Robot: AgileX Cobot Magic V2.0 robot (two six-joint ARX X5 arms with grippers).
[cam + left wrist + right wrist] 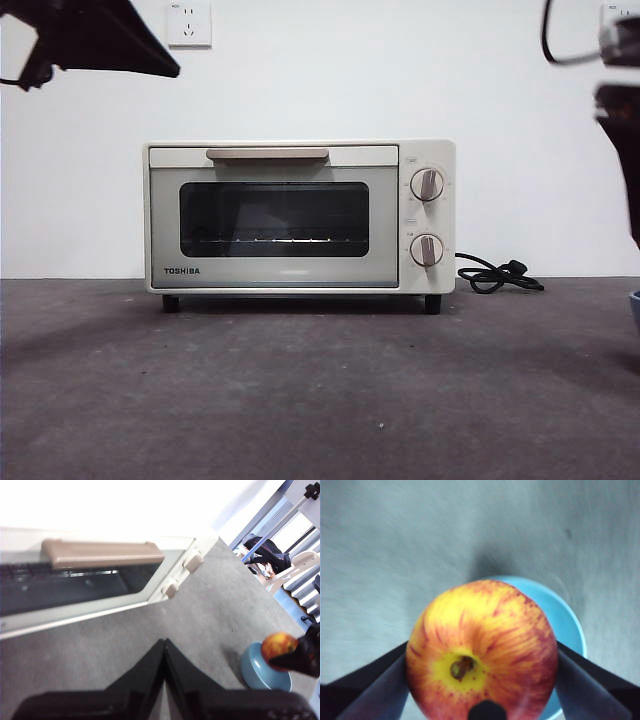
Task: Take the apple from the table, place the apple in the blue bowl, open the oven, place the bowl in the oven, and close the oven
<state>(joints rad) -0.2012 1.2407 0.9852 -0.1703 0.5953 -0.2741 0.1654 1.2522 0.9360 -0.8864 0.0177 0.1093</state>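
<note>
My right gripper (pixel 482 680) is shut on the red apple (pixel 482 652), its yellow stem patch facing the camera, and holds it in the air just over the blue bowl (pixel 560 612). The left wrist view shows that apple (pixel 279 645) above the blue bowl (pixel 260 672) on the table, far to the oven's right. In the front view only the bowl's rim (pixel 635 300) peeks in at the right edge. The cream oven (pixel 300 215) stands closed in the middle, its beige handle (pixel 267 154) on top. My left gripper (pixel 165 647) is shut and empty, raised in front of the oven.
The oven's black cord (pixel 495 275) lies coiled on the table to its right. A wall socket (pixel 188 22) sits above the oven. The dark grey table (pixel 320 390) spreads in front. Chairs and a stand (pixel 280 550) are beyond the table's right side.
</note>
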